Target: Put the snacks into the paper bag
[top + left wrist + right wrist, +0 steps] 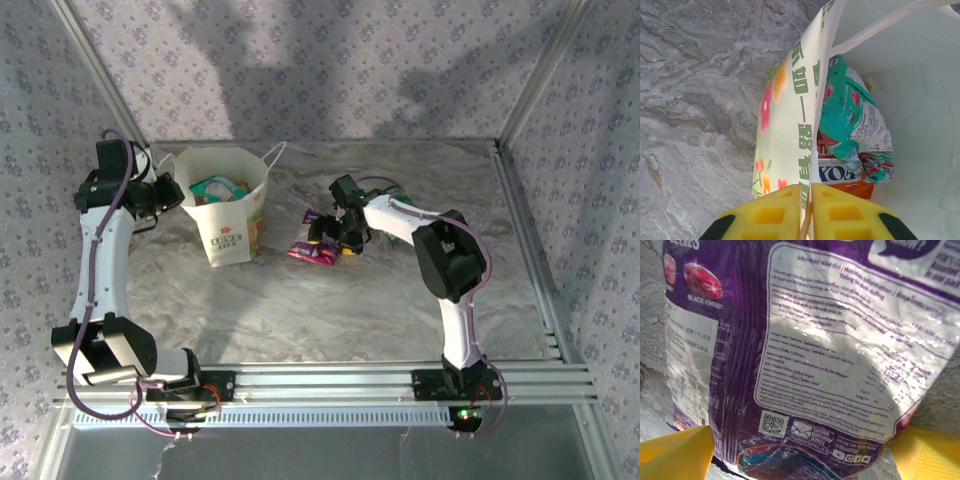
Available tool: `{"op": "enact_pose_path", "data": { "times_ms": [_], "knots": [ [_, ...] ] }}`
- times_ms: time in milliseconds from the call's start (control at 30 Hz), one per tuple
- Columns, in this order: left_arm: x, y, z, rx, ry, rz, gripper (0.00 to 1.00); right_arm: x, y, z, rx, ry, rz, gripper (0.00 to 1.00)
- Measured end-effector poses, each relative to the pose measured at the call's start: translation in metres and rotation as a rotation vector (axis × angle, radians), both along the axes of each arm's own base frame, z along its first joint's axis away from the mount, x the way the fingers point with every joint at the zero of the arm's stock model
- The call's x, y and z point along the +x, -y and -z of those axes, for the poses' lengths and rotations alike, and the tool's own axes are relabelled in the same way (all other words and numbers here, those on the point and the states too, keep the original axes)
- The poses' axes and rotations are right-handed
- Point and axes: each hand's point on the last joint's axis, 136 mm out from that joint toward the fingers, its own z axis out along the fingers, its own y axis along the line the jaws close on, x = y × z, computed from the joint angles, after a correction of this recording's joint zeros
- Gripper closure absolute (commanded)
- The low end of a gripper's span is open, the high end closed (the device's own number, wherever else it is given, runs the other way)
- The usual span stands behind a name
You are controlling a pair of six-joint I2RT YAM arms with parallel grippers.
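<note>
We see the right claw (332, 233) wide open astride the purple black-cherry packet (805, 355), while the paper bag (228, 225), its wall pinched by the left claw (806, 212), stands at 9 o'clock from it.

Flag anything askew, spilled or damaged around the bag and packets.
Nothing stands out. The paper bag stands upright, its rim pinched by the left gripper, with snacks inside it. The purple packet looks intact between the fingers of the open right gripper.
</note>
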Motion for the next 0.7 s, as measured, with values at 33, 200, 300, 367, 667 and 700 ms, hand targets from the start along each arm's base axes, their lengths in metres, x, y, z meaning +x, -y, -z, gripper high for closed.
{"op": "enact_pose_path", "data": {
  "times_ms": [33, 200, 300, 367, 667, 700],
  "knots": [
    [-0.0001, 0.0001, 0.0001, 0.0, 0.0, 0.001, 0.86, 0.0001, 0.0002, 0.0004, -0.002, -0.004, 0.002, 0.12],
    [-0.0003, 0.0, 0.0002, 0.001, -0.001, 0.0, 0.86, 0.0007, 0.003, 0.0027, -0.036, -0.025, 0.007, 0.2],
    [-0.0005, 0.0, 0.0004, 0.0, -0.003, 0.0, 0.86, 0.0005, 0.0037, 0.0049, -0.087, -0.03, -0.007, 0.29],
    [-0.0006, 0.0002, 0.0005, 0.0, -0.003, 0.001, 0.86, 0.0018, 0.0019, 0.0064, -0.113, -0.022, -0.021, 0.32],
    [-0.0006, 0.0002, 0.0005, 0.001, -0.003, 0.002, 0.86, 0.0033, 0.0016, 0.007, -0.156, 0.009, -0.05, 0.56],
    [-0.0006, 0.0, 0.0005, 0.002, -0.003, 0.002, 0.86, 0.0038, 0.0021, 0.007, -0.157, 0.01, -0.051, 0.58]
  ]
}}
